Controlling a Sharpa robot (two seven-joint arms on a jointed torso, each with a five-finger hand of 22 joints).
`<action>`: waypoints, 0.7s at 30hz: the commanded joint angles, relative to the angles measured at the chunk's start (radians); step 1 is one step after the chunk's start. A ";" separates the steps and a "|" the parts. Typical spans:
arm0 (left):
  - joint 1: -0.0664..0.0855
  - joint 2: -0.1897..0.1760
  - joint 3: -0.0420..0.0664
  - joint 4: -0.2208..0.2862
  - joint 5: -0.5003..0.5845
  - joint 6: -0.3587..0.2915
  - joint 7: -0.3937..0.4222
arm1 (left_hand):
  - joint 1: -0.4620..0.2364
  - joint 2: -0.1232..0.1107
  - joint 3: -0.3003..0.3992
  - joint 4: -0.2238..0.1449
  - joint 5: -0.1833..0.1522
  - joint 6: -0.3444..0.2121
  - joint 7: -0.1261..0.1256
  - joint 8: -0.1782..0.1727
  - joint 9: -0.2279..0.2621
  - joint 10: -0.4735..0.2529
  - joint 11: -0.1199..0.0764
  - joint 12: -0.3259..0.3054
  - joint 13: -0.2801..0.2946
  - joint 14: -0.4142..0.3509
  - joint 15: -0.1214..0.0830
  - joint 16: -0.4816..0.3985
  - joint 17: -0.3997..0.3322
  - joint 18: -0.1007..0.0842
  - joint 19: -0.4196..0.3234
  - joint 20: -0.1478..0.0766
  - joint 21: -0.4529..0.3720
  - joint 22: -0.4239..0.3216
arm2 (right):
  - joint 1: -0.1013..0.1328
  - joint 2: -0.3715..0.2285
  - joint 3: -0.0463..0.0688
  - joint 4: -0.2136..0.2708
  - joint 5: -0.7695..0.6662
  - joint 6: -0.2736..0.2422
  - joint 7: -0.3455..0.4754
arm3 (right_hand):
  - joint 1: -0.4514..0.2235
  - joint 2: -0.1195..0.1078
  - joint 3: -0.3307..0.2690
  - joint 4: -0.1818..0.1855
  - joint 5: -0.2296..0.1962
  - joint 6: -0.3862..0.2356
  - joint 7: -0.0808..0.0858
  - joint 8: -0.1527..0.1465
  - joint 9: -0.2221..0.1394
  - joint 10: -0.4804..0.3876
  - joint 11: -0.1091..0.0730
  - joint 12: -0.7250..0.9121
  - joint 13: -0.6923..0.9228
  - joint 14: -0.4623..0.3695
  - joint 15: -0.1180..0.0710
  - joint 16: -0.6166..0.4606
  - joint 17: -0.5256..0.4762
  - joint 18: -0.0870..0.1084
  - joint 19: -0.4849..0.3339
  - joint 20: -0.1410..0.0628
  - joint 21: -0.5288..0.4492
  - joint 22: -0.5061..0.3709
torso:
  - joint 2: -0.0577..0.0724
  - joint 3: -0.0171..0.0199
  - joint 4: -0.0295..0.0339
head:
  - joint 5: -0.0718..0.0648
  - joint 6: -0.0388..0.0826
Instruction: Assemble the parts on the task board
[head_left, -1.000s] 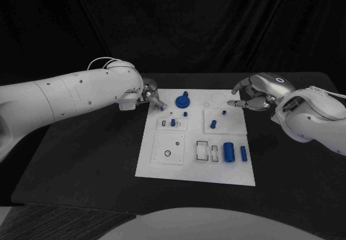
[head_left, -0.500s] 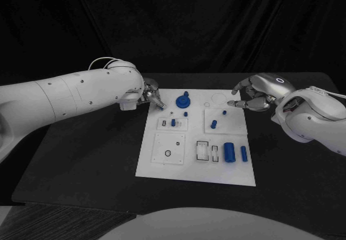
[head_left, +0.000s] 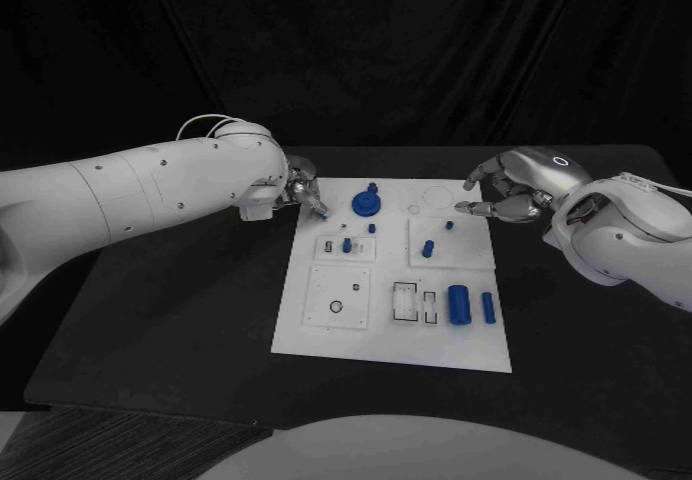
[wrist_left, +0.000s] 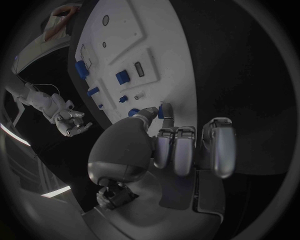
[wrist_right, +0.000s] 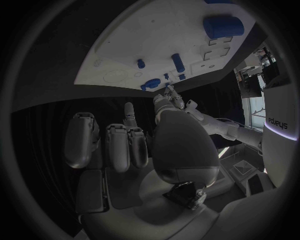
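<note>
The left hand (head_left: 302, 192) is held at the far left corner of the task board (head_left: 325, 335), a small blue part (wrist_left: 160, 111) pinched in its fingertips. Eight more blue parts are counted on the board. The right hand (head_left: 502, 190) is poised beside the far right corner, fingers curled apart, empty.

We see a matt white task board (head_left: 325, 335), smooth like plastic, carrying blue parts (head_left: 459, 304) with a dull plastic look, on a bench (head_left: 173, 330) of flat, matt black. Each robot hand, left (head_left: 300, 190) and right (head_left: 508, 187), looks like brushed silver metal with a soft sheen, on glossy white arm shells (head_left: 130, 195).
</note>
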 joint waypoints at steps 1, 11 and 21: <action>-0.002 -0.005 0.001 0.010 0.000 -0.039 0.003 | -0.012 -0.019 0.107 -0.020 0.041 0.024 -0.011 0.003 0.027 0.118 -0.010 0.007 0.266 0.116 -0.009 0.014 0.267 0.003 0.001 -0.006 -0.010 0.214 | -0.002 0.000 0.001 0.000 -0.001 0.007 -0.014 | -0.006 0.024 0.026 0.000 0.027 0.001 0.001 0.016 -0.012 0.097 0.003 0.020 0.267 0.072 0.008 -0.017 0.105 0.035 0.000 0.005 -0.019 0.190 | 0.000 0.0001 0.0002 | 0.001 0.000; 0.005 -0.057 0.001 0.091 0.000 -0.105 -0.013 | -0.030 -0.030 0.146 -0.028 0.049 0.031 -0.014 0.009 0.035 0.118 -0.013 0.007 0.266 0.116 -0.011 0.014 0.267 0.002 0.004 -0.008 -0.009 0.215 | -0.002 -0.002 0.001 0.000 -0.001 0.009 -0.017 | -0.006 0.024 0.026 0.000 0.027 0.001 0.001 0.016 -0.012 0.097 0.003 0.020 0.267 0.072 0.008 -0.017 0.105 0.035 0.000 0.005 -0.019 0.190 | 0.001 -0.0006 0.0007 | 0.003 0.000; 0.032 -0.138 0.001 0.213 0.005 -0.119 -0.035 | -0.044 -0.035 0.170 -0.029 0.054 0.036 -0.014 0.015 0.042 0.118 -0.013 0.007 0.266 0.116 -0.012 0.014 0.267 0.003 0.003 -0.008 -0.013 0.214 | -0.002 -0.004 0.001 0.001 -0.001 0.015 -0.022 | -0.006 0.026 0.026 0.000 0.029 0.000 0.001 0.015 -0.013 0.097 0.004 0.020 0.267 0.071 0.009 -0.018 0.104 0.035 -0.001 0.005 -0.021 0.190 | -0.002 0.0006 0.0016 | 0.004 0.000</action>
